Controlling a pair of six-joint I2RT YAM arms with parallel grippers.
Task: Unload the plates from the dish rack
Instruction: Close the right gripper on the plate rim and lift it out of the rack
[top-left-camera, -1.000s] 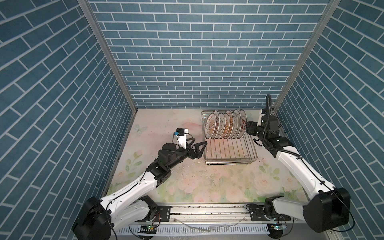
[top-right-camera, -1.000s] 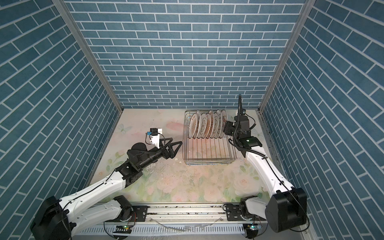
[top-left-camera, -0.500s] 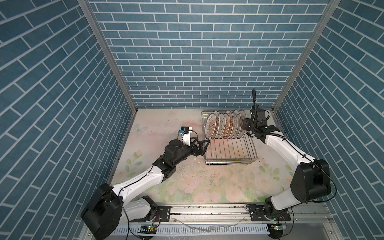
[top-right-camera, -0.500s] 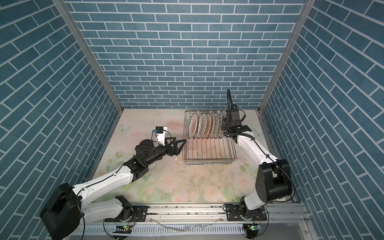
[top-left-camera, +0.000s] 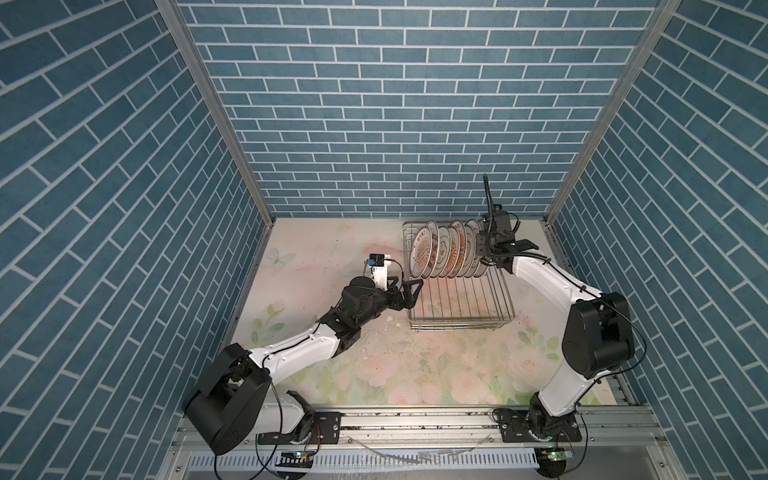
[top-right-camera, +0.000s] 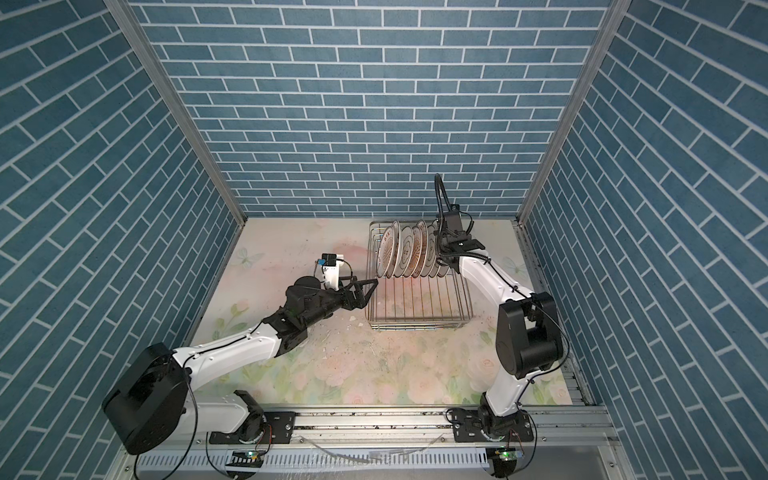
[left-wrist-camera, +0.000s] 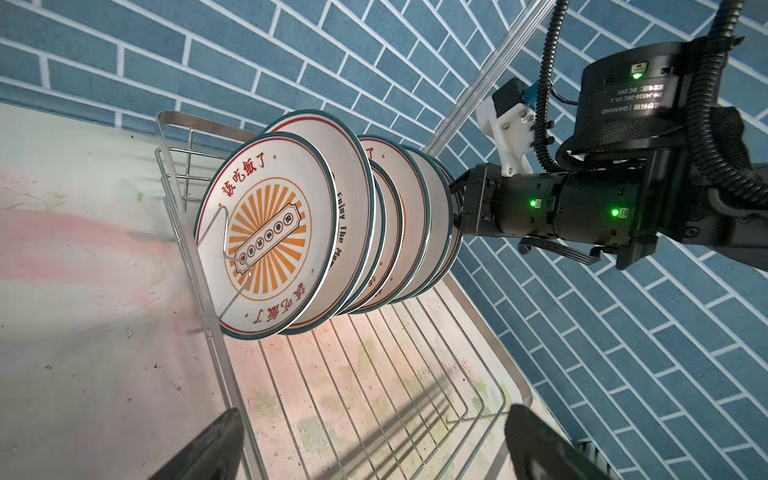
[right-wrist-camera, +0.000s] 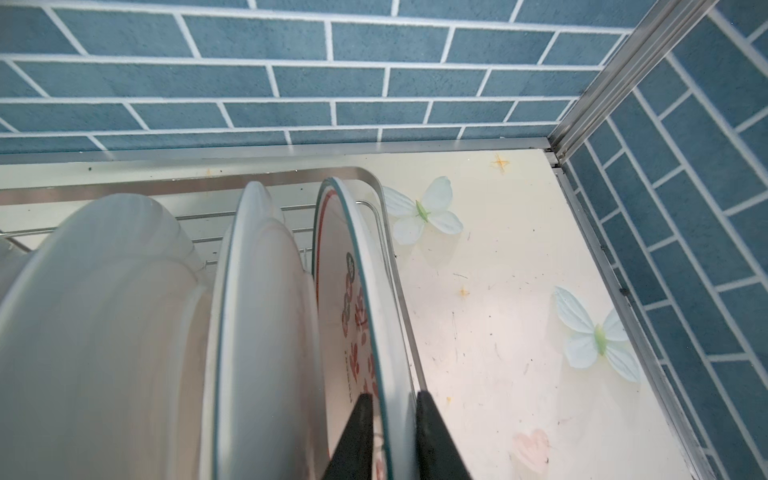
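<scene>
left jaws spread | right jaws clamping end plate | floral tabletop | blue-brick walls

In a top view the dish rack stands on the floral table. The plates stand on edge in 1 row at its far end. The left gripper, jaws wide apart, is just beside the rack's left rim. The right gripper is at the rightmost plate; its jaws are hidden.

I see blue brick-pattern walls on three sides, joined by aluminium corner profiles. The tabletop carries a pale floral print with white butterflies. Lighting is even.
</scene>
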